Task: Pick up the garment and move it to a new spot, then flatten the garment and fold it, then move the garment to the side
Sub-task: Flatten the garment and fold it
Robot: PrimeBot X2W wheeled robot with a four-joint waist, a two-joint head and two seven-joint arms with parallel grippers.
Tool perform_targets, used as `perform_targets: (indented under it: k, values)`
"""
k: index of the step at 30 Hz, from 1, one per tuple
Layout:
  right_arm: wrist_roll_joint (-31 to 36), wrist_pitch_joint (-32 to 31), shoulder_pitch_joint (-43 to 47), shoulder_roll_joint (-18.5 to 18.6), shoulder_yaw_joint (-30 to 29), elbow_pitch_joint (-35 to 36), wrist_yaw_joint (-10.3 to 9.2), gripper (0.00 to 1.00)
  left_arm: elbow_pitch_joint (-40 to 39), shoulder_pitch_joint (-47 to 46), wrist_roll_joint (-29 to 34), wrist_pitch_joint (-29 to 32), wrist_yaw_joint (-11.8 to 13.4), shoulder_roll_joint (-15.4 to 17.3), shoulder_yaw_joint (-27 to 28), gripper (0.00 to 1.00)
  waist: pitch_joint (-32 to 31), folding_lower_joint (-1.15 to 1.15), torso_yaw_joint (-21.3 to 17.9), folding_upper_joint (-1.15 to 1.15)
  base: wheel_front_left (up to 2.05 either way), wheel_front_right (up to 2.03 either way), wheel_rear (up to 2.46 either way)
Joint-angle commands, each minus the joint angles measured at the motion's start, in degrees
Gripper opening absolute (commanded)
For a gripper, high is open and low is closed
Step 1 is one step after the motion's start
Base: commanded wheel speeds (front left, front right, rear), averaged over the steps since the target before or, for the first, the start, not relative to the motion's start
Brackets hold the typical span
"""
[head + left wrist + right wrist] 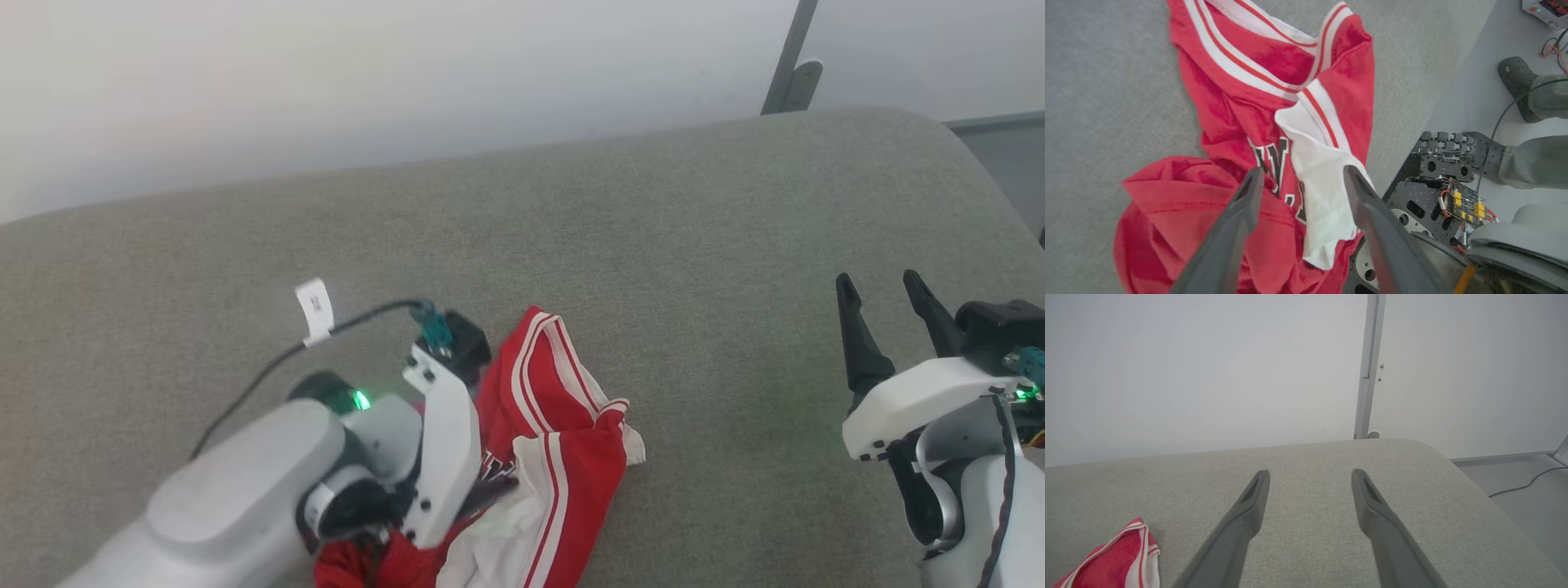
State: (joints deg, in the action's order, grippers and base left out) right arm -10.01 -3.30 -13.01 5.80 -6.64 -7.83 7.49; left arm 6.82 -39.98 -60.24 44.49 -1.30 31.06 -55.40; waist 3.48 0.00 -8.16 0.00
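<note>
Grey upholstery [653,245] holds the crumpled garment [1233,122] under the empty, wide-spread left gripper [1303,169], well apart from the likewise spread right gripper [879,278].

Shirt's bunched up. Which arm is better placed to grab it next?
Left. The left gripper is open directly over the crumpled garment, fingers aimed into its folds. The right gripper, also open, sits over bare grey surface, well off to the garment's side.

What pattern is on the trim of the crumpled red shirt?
White bands with thin red stripes along the red shirt's trim; clearest in the left wrist view.
</note>
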Motion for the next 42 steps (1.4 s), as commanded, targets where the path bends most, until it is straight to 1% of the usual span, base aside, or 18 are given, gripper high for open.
perform_targets:
  k: [1,5,14,16,25,26,27,32,36,39,40,42]
  values:
    - [-0.3,0.1,-0.2,0.2,0.1,0.2,0.01,1.0,0.3,0.8,-0.6,0.2,-0.5,-0.3,-0.2,1.0,0.2,0.0,-0.2,0.0,0.0,0.0,0.0]
    - [-0.4,0.1,-0.6,0.5,0.0,0.4,0.01,1.0,0.7,1.9,-2.6,1.3,0.1,-0.6,-0.2,1.0,0.7,0.0,-0.6,0.0,0.0,0.0,0.0]
    - [-0.2,0.1,-1.0,0.3,-0.1,0.5,0.01,1.0,0.1,3.6,-2.3,3.3,1.0,0.2,-2.0,1.0,1.8,0.0,-1.0,0.0,0.0,0.0,0.0]
    - [-0.2,0.1,-1.2,0.3,-0.1,0.5,0.01,1.0,-0.1,3.7,-1.1,3.3,0.7,0.4,-2.8,1.0,2.1,0.0,-1.1,0.0,0.0,0.0,0.0]
    - [-0.1,0.1,-1.4,0.3,-0.2,0.4,0.01,1.0,1.7,5.7,-0.7,2.9,0.5,0.0,-4.5,1.0,2.6,0.0,-1.1,0.0,0.0,0.0,0.0]
    - [0.0,0.1,-1.4,0.3,-0.1,0.4,0.01,1.0,1.7,5.6,0.0,2.8,-0.3,0.2,-5.0,0.44,2.6,0.0,-1.1,0.0,0.0,0.0,0.0]
    - [0.0,0.1,-1.4,0.2,-0.2,0.5,0.01,1.0,2.1,5.8,-0.6,2.3,-0.1,0.0,-4.7,0.0,2.7,0.0,-1.0,0.0,0.0,0.0,0.0]
    - [0.1,0.3,-1.2,0.3,-0.6,0.6,0.01,1.0,4.0,4.6,-1.4,1.1,-0.8,-0.1,-3.4,0.0,2.6,0.0,-0.5,0.0,0.0,0.0,0.0]
    - [0.3,0.1,-0.8,0.4,-1.2,0.8,0.01,1.0,5.1,2.9,-1.8,-0.6,-0.7,0.5,-1.1,0.0,2.1,0.0,0.3,0.0,0.0,0.0,0.0]
    - [0.6,0.0,-0.4,0.4,-1.6,0.9,0.01,1.0,5.6,2.2,-2.7,-2.0,0.1,1.0,1.0,0.0,1.6,0.0,1.0,0.0,0.0,0.0,0.0]
    - [0.7,-0.1,-0.3,0.5,-1.7,0.9,0.01,1.0,5.6,1.9,-2.8,-2.2,0.1,1.5,1.6,0.0,1.5,0.0,1.3,0.0,0.0,0.0,0.0]
    - [0.7,-0.1,-0.2,0.5,-1.9,0.9,0.01,1.0,6.0,1.6,-3.4,-2.6,1.0,2.7,3.0,0.0,1.0,0.0,1.8,0.0,0.0,0.0,0.0]
